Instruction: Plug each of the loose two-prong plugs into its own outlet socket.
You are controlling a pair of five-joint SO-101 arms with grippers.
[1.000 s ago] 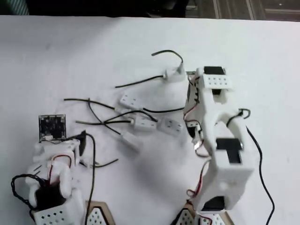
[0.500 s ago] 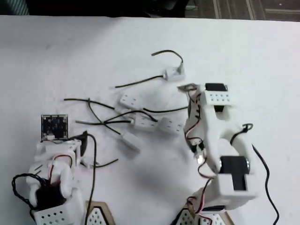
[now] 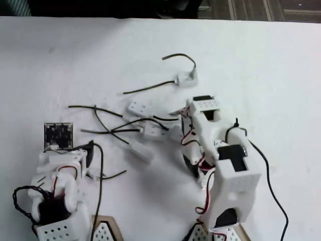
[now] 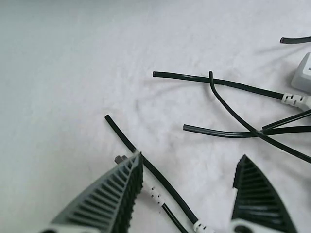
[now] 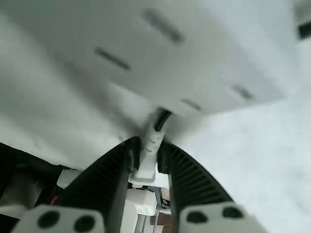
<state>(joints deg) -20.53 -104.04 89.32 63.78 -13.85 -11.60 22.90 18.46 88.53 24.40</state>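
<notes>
Pulling back nearer and leftward, the right gripper (image 5: 148,144) is clamping a white plug (image 5: 144,170) close against a mid-table outlet socket (image 5: 160,58) (left gripper (image 4: 190,156) idling, jaws wide), next needing prongs lining up with slots.

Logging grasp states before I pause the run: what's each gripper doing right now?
Left gripper: open, holding nothing, over loose black cables.
Right gripper: closed on a white plug, close to an outlet socket.
</notes>
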